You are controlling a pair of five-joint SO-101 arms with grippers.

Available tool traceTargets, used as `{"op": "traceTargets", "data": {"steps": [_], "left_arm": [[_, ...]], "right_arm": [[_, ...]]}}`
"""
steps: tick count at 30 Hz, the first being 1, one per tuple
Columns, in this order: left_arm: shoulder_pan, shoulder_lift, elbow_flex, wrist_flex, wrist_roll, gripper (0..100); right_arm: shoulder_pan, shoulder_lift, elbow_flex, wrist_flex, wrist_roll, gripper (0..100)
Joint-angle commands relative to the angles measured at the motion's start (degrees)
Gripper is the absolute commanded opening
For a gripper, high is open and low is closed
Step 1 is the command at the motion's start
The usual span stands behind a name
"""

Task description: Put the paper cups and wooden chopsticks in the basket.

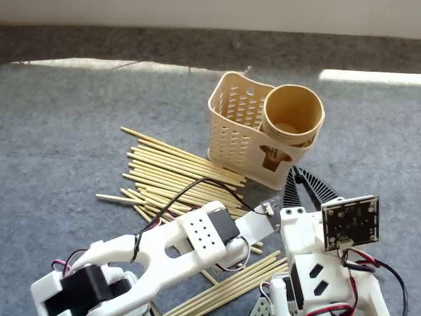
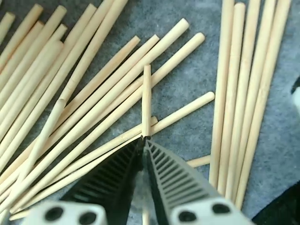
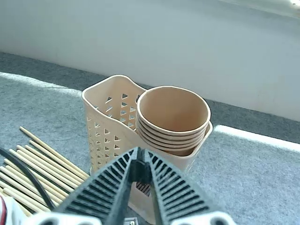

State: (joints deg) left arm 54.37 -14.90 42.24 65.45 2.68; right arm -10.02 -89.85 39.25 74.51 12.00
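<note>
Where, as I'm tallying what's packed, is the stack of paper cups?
The stack of paper cups stands inside the basket, at its right end in the high view, beyond the loose wooden chopsticks.

**Three cameras, one shared pile and basket**

The high view looks down from the near side, across the grey felt-covered table (image 1: 59,131) toward the far wall (image 1: 210,13). The left wrist view points almost straight down, very close over the pale wooden chopsticks (image 2: 93,108), which the high view also takes in. The right wrist view faces forward, near the cream perforated plastic basket (image 3: 105,112), shared with the high view.
</note>
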Motion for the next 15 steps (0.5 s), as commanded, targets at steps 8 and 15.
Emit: {"op": "traceTargets", "data": {"steps": [8, 15], "left_arm": [[-5.05, 0.66, -0.13, -1.58, -0.53, 15], [-5.67, 9.71, -2.24, -3.43, -0.7, 13]], "right_arm": [[-0.31, -0.13, 0.84, -1.8, -0.7, 0.6], [-0.31, -0.13, 0.84, -1.71, -0.7, 0.6]]}}
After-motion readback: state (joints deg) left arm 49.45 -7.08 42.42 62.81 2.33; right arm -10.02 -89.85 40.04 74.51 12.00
